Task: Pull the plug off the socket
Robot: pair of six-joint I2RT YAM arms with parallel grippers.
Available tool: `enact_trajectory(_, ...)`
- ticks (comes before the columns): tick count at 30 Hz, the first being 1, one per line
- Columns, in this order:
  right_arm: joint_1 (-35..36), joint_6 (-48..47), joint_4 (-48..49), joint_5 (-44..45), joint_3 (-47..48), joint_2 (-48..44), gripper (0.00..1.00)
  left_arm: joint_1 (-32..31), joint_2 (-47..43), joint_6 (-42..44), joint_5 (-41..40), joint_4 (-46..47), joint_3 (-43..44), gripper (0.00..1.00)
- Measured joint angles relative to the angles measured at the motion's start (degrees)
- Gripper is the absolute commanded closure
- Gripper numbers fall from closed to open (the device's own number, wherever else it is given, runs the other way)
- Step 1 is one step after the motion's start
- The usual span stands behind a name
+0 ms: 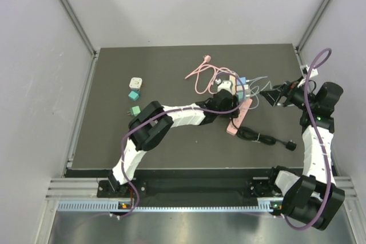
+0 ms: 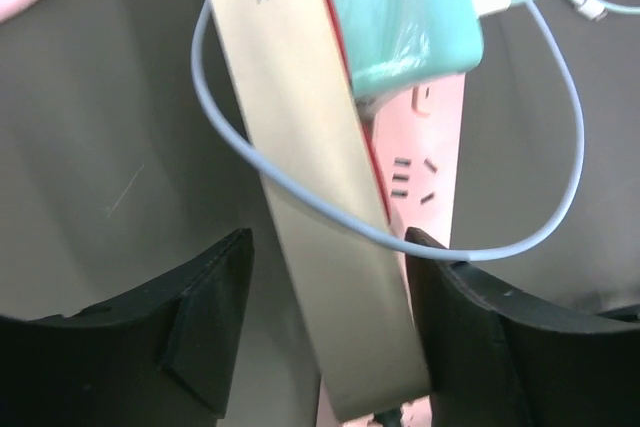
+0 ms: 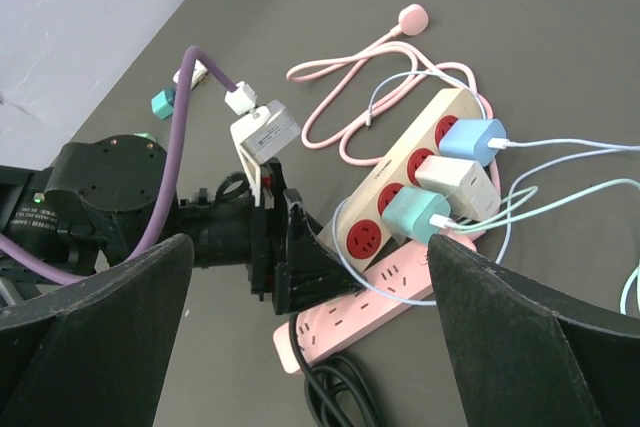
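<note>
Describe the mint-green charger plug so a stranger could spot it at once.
On the dark grey table lies a long beige power strip with red sockets, partly over a pink power strip. Three boxy charger plugs sit in a row on it. The mint-green charger plug is the end one nearest the pink strip; next come a white charger plug, then a blue charger plug.

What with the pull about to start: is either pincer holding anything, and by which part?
Nothing held yet. The left pincer straddles the beige power strip with a gap on one side; the right pincer is open, empty.
</note>
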Motion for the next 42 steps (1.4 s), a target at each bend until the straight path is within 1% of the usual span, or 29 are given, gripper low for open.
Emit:
enact_trajectory(7,-0.6,0.3,0.0,-0.3,-0.1,0.0,0.0,0.0,2.7,0.2,-1.7,-1.0,4.5,0.44)
enact_trajectory(8,-0.7,0.4,0.0,-0.4,-0.1,0.0,0.0,0.0,2.9,0.3,-1.8,-1.2,4.9,0.51)
enact_trajectory(10,-0.9,0.5,0.1,-0.5,-0.1,0.0,0.0,0.0,3.1,0.2,-2.3,-1.9,5.4,0.58)
enact_trajectory(12,-1.0,0.5,0.4,-0.7,-0.3,0.0,0.0,0.0,3.1,-0.6,-3.2,-2.5,5.5,0.75)
enact_trajectory(14,-1.0,0.5,0.5,-0.8,-0.5,0.1,0.0,0.0,3.1,0.1,-2.9,-1.9,5.6,0.87)
enact_trajectory(15,-1.0,0.5,0.6,-0.9,-0.7,0.1,0.0,0.0,3.1,0.8,-2.6,-1.8,5.5,1.0)
enact_trajectory(20,-1.1,0.9,0.9,-1.4,-1.1,0.5,0.0,0.0,1.9,1.8,-2.7,1.3,2.4,1.0)
enact_trajectory(25,-1.1,2.3,2.3,-2.4,-1.7,0.9,0.01,0.1,-2.1,1.6,-2.7,4.1,-4.2,1.0)
enact_trajectory(28,-1.1,3.5,3.2,-2.9,-2.6,1.5,0.03,0.2,-4.9,1.5,-2.7,5.4,-8.3,1.0)
enact_trajectory(31,-0.5,5.0,3.7,-3.0,-3.1,2.3,0.07,0.2,-7.4,1.0,-2.9,7.6,-11.7,1.0)
enact_trajectory(32,-0.1,5.4,4.0,-2.9,-3.1,2.6,0.09,0.2,-8.0,0.8,-2.8,8.3,-12.5,1.0)
enact_trajectory(37,5.4,5.8,3.8,-1.1,-3.3,5.3,0.14,0.1,-11.1,-1.1,-2.8,13.0,-15.9,1.0)
enact_trajectory(38,6.6,5.8,3.7,-0.7,-3.3,6.0,0.16,0.1,-11.5,-1.6,-2.8,13.7,-16.2,1.0)
enact_trajectory(42,10.9,6.2,3.0,1.0,-3.3,8.6,0.19,0.1,-13.2,-3.1,-2.8,16.5,-17.7,1.0)
